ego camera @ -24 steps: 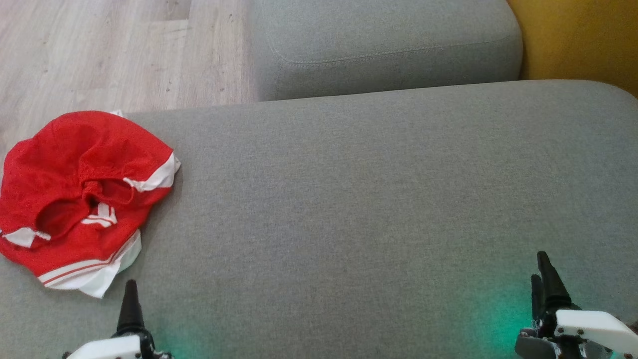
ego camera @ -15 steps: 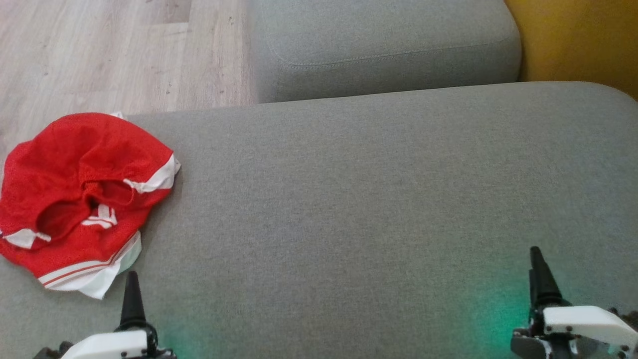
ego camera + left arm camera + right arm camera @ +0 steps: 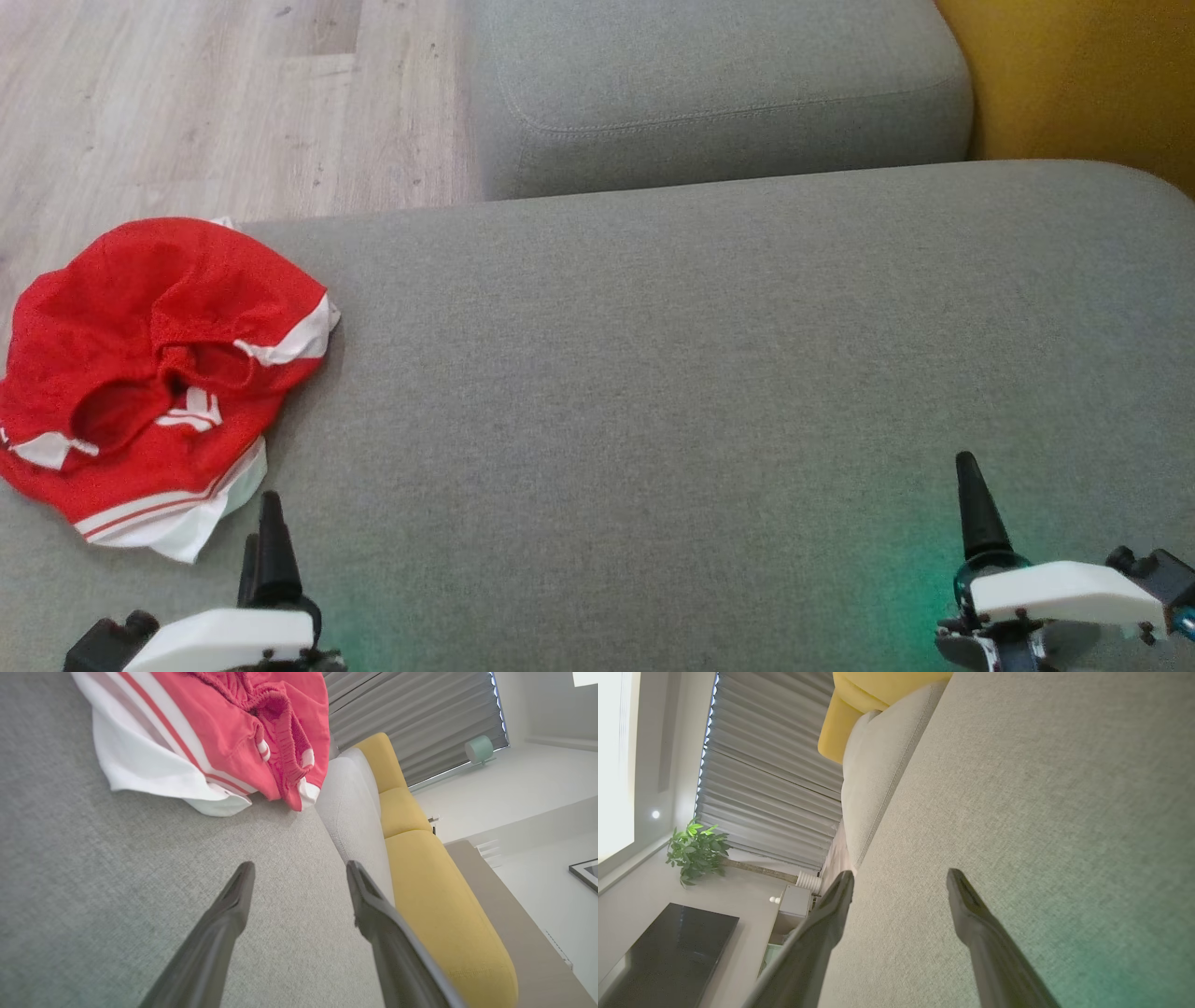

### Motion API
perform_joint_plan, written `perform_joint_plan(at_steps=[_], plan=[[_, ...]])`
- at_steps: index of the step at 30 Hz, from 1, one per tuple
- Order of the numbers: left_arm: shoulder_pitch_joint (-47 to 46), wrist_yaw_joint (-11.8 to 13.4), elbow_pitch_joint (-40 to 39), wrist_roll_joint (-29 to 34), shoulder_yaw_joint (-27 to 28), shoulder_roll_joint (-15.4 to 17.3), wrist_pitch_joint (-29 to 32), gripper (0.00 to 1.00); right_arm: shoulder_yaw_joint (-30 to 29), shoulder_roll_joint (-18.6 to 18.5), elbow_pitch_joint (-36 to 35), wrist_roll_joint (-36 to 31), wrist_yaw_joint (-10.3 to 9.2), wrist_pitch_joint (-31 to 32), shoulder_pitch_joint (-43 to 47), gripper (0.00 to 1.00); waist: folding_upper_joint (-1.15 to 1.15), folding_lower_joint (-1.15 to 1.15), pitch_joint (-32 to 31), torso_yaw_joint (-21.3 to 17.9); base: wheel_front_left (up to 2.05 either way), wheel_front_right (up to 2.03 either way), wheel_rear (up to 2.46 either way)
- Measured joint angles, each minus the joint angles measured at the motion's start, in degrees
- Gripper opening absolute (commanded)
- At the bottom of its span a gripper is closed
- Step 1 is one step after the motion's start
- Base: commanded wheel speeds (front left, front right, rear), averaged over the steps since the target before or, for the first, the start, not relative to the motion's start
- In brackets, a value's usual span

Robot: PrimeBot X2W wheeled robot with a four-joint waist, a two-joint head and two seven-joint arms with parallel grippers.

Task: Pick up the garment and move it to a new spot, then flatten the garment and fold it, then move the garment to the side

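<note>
My red shorts (image 3: 149, 373) lie crumpled at the left end of the grey seat cushion (image 3: 709, 373). My left gripper (image 3: 299, 870), fingers spread and empty, hovers just short of their white hem. My right gripper (image 3: 901, 877) waits spread and empty near the cushion's right end. I'd reach past the hem and pinch bunched fabric, not one loose layer.

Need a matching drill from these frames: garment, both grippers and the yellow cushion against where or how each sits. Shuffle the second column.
Column 1
1. garment
2. left gripper
3. right gripper
4. yellow cushion

Column 2
A. upper right corner of the head view
B. crumpled at the left end of the grey seat
C. open, empty, over bare grey fabric
D. open, empty, close to the red and white cloth

Pairs: 1-B; 2-D; 3-C; 4-A
</note>
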Motion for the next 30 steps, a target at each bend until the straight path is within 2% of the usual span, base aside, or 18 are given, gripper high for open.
perform_joint_plan(at_steps=[30], plan=[[0.8, 1.7, -3.8, 21.5, -3.4, 0.1, -5.0, 1.0, 4.6, 0.0, -1.7, -21.2, 0.01, -5.0, 0.0, 1.0, 0.0, 0.0, -1.8, -0.1, 0.0, 0.0, 0.0]])
